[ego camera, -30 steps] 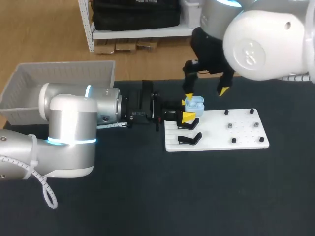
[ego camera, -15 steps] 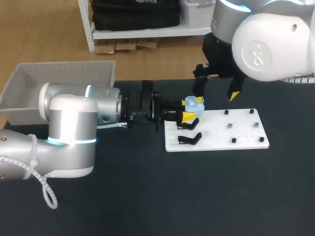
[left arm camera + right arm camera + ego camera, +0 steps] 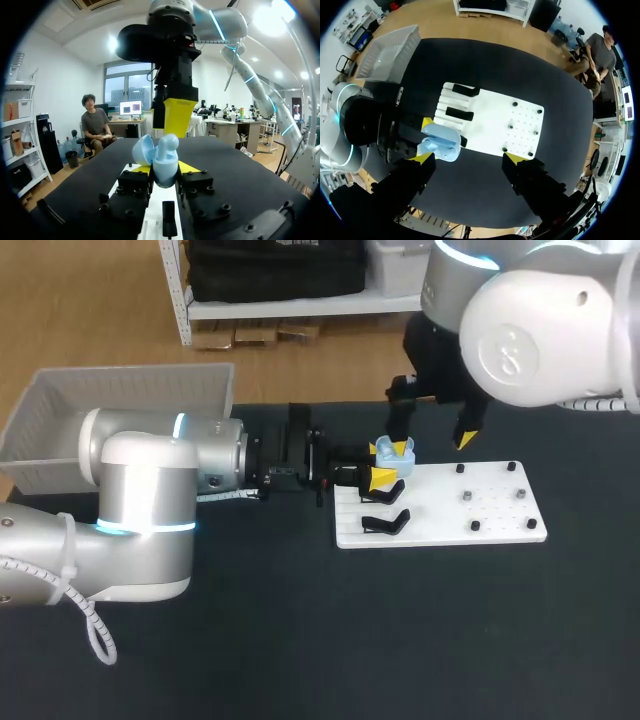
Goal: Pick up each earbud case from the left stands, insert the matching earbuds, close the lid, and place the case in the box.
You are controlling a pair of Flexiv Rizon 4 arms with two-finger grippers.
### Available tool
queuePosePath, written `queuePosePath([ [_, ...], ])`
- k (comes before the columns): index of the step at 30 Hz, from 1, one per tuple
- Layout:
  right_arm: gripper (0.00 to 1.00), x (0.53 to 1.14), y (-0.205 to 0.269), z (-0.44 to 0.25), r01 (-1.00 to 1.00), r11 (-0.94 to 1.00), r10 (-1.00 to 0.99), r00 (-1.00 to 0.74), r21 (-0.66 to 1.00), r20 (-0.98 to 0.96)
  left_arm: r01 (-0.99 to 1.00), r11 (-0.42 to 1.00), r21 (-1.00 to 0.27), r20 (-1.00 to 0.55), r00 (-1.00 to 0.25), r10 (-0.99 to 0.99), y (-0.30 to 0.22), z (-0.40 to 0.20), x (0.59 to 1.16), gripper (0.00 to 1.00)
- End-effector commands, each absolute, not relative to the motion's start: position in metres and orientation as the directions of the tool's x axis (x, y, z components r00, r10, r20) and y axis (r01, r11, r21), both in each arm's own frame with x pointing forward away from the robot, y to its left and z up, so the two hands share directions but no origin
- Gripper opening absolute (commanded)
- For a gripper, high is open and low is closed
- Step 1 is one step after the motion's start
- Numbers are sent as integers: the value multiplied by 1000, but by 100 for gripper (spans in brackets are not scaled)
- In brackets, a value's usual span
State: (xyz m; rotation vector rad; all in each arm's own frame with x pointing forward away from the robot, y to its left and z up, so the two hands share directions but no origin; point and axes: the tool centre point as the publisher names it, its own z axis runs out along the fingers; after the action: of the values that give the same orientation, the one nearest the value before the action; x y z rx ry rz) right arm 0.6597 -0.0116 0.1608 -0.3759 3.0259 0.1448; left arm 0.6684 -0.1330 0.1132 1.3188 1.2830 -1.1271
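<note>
Pale blue, with its lid standing open, the case (image 3: 395,451) is pinched in the left gripper (image 3: 384,463). That gripper's yellow tips press on it from two sides. It is held just above the far-left corner of the white plate (image 3: 490,520), close over the upper of the two black stands (image 3: 385,523) there.

From the left wrist, the case (image 3: 165,160) sits upright between the left gripper (image 3: 165,169) tips, a yellow pad showing at either side of its base. One yellow finger of the other arm hangs just behind and above it.

The right gripper (image 3: 435,441) hangs over the far edge of the plate, its fingers spread wide and touching nothing. One tip is right beside the case and the other out over the black bench (image 3: 300,640). From the right wrist, the right gripper (image 3: 470,159) shows the same spread. The case (image 3: 440,142) lies ahead of the fingers, nearer the one on the left arm's side. The plate (image 3: 490,125) lies beyond, with its stands (image 3: 459,114) at one end and small dark pegs at the other.

The grey box (image 3: 60,420) sits at the far left of the bench, well apart from the case, behind the left arm.
</note>
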Motion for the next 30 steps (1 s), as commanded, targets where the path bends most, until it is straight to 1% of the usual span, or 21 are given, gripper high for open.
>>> queuePosePath([
  [1,87,661,-9,162,-250,965,-242,-966,82,-95,1000,-1,29,-992,29,127,-133,113,668,0],
  [14,87,661,-1,161,-263,961,-256,-962,82,-92,1000,-1,29,-992,29,127,-133,113,668,0],
  [20,87,660,-7,162,-242,967,-235,-968,76,-89,1000,-1,29,-992,29,127,-133,113,668,0],
  [30,91,653,-13,162,-223,972,-217,-973,73,-82,1000,-1,29,-992,29,127,-133,113,668,0],
])
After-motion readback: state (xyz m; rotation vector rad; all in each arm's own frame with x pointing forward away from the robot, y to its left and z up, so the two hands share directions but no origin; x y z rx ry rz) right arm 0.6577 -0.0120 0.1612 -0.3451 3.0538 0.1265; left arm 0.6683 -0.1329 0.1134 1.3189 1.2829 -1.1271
